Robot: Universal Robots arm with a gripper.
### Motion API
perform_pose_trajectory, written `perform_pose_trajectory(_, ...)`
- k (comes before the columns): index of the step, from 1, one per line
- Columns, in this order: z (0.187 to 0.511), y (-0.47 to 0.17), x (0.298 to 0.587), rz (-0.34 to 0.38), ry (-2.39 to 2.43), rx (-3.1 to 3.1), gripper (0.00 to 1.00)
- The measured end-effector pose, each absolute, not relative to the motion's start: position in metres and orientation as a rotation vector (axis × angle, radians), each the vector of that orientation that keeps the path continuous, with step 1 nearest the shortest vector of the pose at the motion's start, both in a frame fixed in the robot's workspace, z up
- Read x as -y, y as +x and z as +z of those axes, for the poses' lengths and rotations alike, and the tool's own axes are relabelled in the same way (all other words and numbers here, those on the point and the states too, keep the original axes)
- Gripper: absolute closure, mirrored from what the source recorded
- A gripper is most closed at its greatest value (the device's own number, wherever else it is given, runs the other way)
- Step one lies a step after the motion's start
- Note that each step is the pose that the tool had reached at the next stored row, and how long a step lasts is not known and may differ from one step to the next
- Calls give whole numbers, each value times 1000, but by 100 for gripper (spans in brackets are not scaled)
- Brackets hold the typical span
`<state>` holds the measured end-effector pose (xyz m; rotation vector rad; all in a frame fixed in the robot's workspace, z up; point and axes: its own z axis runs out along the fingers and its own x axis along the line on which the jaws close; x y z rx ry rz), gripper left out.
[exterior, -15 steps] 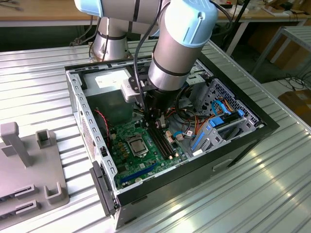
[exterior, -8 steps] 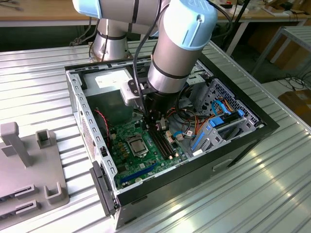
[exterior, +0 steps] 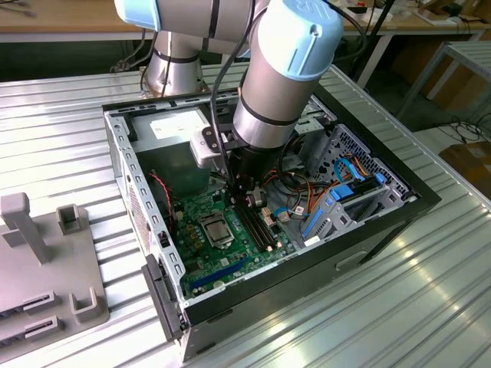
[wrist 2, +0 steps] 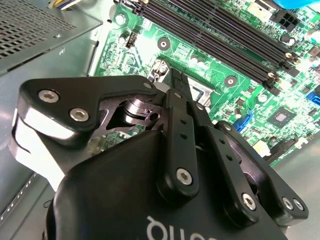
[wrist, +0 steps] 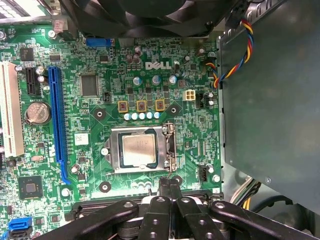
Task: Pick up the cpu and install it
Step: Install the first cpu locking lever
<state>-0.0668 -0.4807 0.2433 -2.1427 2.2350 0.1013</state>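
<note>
Black gripper (wrist: 170,184) linkage fills the near edge in both wrist views, fingers (wrist 2: 176,82) pressed together tip to tip, clenched with nothing between them. Cpu (wrist: 139,150) sits just ahead of the fingertips, lying flat inside the metal-framed socket (wrist: 114,150) on the green motherboard (wrist: 100,100); pale silver square, level with the frame. Gripper is apart from the cpu, not touching it, tips over the board edge of the socket next to the black memory slots (wrist 2: 220,40).

Beyond the socket from the gripper: three small gold-topped squares in a row, a white connector (wrist: 189,94), then a dark fan (wrist: 150,15) at the far side. Off to one side of the gripper: long blue slot (wrist: 55,115), white slot (wrist: 10,115), coin battery (wrist: 38,113) and a dark fixed chip (wrist: 31,188). Off to the other side: grey metal panel (wrist: 270,100) with coloured wires (wrist: 235,60) running along it.

Exterior view: arm (exterior: 284,77) reaches down into the open computer case (exterior: 383,230) on a ribbed metal table (exterior: 430,307); gripper (exterior: 249,195) is low over the board, with the cpu (exterior: 214,228) in its socket just toward the exterior view's left of it. Grey fixture (exterior: 46,268) stands on the table well away from the gripper, outside the case.
</note>
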Motion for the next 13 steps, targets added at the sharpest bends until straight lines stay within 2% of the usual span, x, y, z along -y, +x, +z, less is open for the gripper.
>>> perform_pose_trajectory(13,236,-67,486,88,-2149,-2242,88)
